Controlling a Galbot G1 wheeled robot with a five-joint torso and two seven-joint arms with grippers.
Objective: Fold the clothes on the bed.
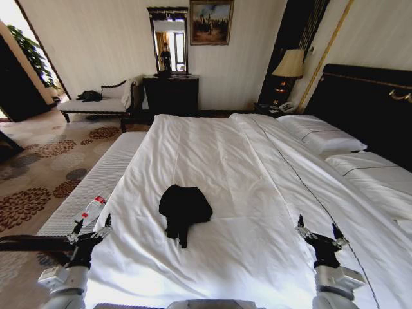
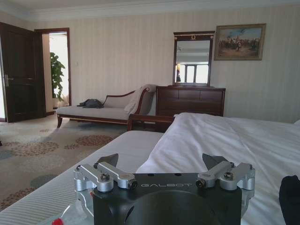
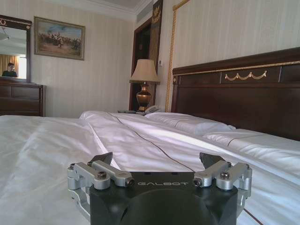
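A crumpled black garment (image 1: 185, 207) lies on the white duvet of the bed (image 1: 257, 187), near its foot and a little left of centre. Its edge shows in the left wrist view as a dark shape (image 2: 290, 197). My left gripper (image 1: 91, 228) hovers open over the bed's left edge, well left of the garment; its fingers (image 2: 107, 160) stand wide apart. My right gripper (image 1: 320, 232) is open too, low over the duvet to the garment's right, with nothing between its fingers (image 3: 102, 158).
A light bench (image 1: 96, 187) runs along the bed's left side with a plastic bottle (image 1: 91, 210) on it. Pillows (image 1: 322, 135) and the dark headboard (image 1: 367, 103) lie at the right. A chaise (image 1: 96, 103), dresser (image 1: 170, 93) and patterned carpet sit beyond.
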